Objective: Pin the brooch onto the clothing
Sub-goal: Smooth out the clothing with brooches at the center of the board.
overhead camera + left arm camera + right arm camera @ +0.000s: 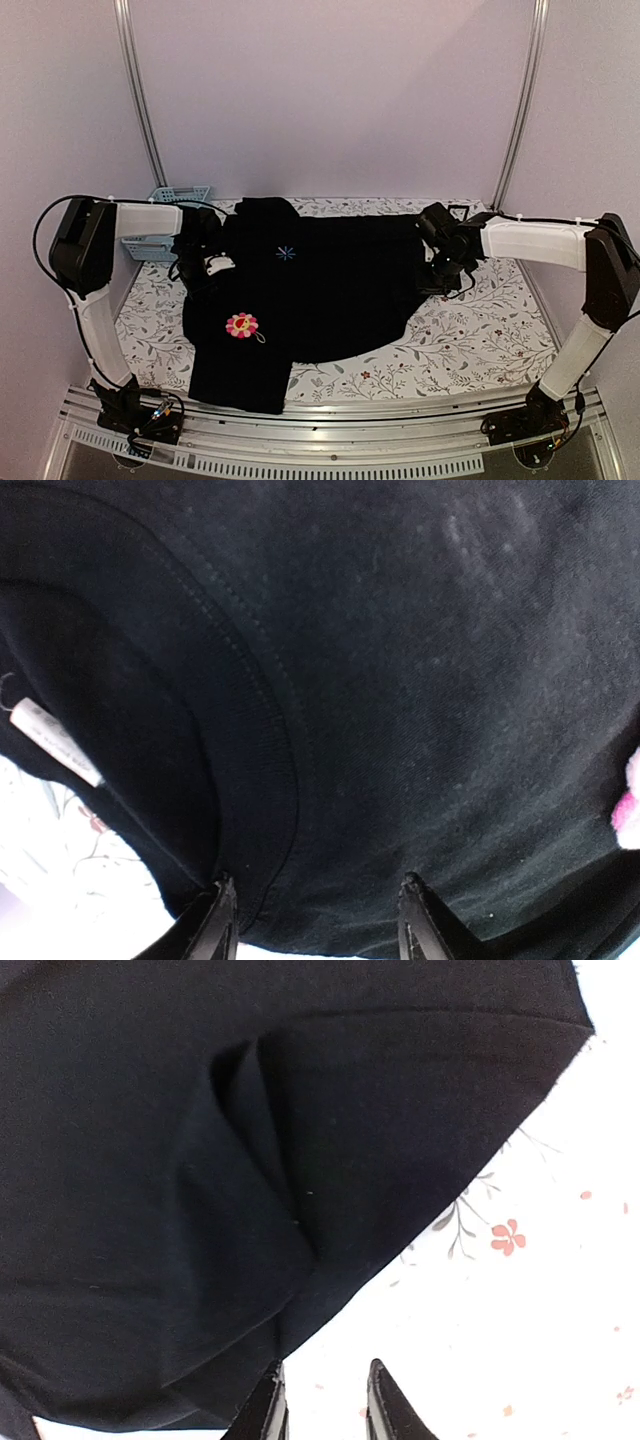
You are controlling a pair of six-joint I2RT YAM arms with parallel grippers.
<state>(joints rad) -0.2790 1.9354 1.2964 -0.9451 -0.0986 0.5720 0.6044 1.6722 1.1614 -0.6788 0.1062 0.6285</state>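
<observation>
Closest to me, toward the near-left corner of the table (480,345), the brooch (241,325) lies petals up on the black shirt (340,290). I cannot tell if its pin goes through the cloth or if it only rests there. This is the danger I see: if it is loose, any pull on this soft fabric can make it slide or turn over, and a pin that catches only one layer of a fold will hold badly. A little farther, at the left side of the shirt by the collar, the left claw (315,922) stands about half open over the fabric. Nothing is clamped in it, and whether its tips touch the cloth I cannot say. Across, toward the right edge of the table, the right claw (325,1405) shows only a thin gap and is empty. It hangs over the flowered table just beside the hem, where the shirt makes a fold, and a careless grab there can drag the whole shirt. In the far-left corner stands a blue basket (185,192).
</observation>
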